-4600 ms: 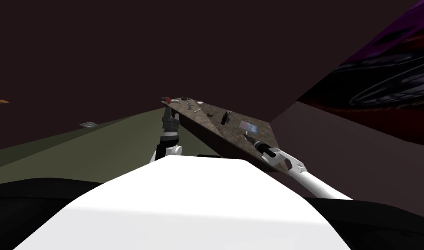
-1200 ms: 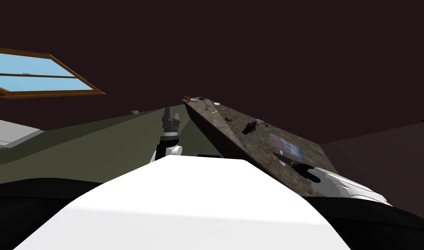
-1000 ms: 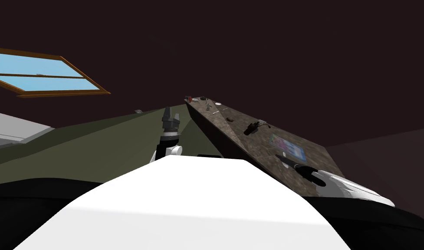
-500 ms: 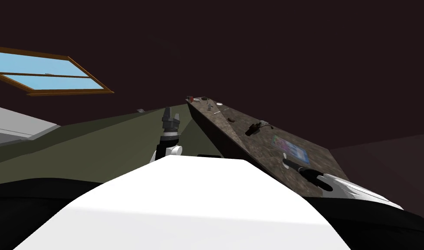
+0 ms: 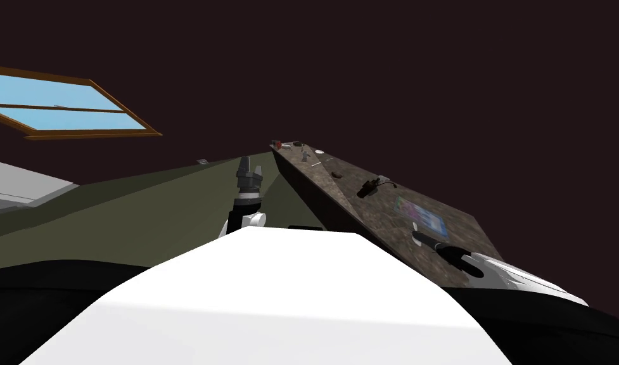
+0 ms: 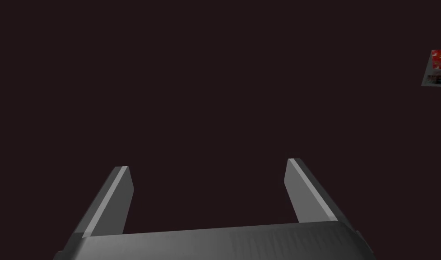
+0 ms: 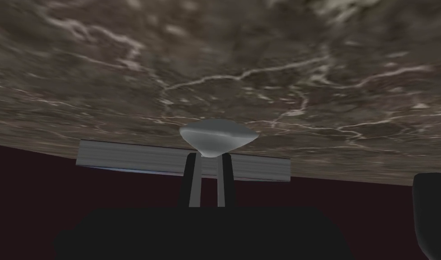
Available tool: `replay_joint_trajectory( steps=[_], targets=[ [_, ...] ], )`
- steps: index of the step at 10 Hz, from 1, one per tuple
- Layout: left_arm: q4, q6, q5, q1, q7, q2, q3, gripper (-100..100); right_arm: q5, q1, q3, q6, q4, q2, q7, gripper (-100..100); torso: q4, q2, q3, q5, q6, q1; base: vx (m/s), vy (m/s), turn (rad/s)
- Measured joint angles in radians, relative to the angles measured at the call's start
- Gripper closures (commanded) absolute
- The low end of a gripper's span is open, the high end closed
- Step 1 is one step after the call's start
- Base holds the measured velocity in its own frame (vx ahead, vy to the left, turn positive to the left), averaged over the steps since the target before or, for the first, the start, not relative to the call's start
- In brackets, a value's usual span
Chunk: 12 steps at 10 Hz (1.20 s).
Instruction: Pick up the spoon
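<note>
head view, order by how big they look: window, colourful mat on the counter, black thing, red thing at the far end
1. window
2. colourful mat
3. black thing
4. red thing, though it lies farthest from the camera, so its true size is unsure

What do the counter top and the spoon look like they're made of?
Counter top: dark brown stone, likely marble, by its pale branching veins; dull finish. Spoon: smooth plain grey with a soft sheen across the bowl, perhaps metal, though the look leaves that open.
</note>
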Motion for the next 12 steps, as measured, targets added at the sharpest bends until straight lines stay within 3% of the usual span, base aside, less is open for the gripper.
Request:
replay_joint_trajectory(
  steps=[3, 9, 12],
  targets=[
    [0.0, 0.0, 0.0, 0.0, 0.0, 0.0, 0.0, 0, -0.041, 0.017, 0.001, 0.071, -0.089, -0.025, 0.039, 100, 0.0, -0.001, 0.0, -0.001, -0.003, 0.0, 0.007, -0.037, -0.072],
    [0.0, 0.0, 0.0, 0.0, 0.0, 0.0, 0.0, 0, -0.104, 0.021, 0.01, 0.16, -0.234, -0.059, 0.097, 100, 0.0, -0.001, 0.0, -0.001, -0.003, 0.0, 0.007, -0.028, -0.076],
    [0.0, 0.0, 0.0, 0.0, 0.0, 0.0, 0.0, 0, -0.136, 0.044, 0.002, 0.212, -0.32, -0.081, 0.125, 100, 0.0, -0.001, 0.0, -0.001, -0.003, 0.0, 0.015, -0.041, -0.125]
  ],
)
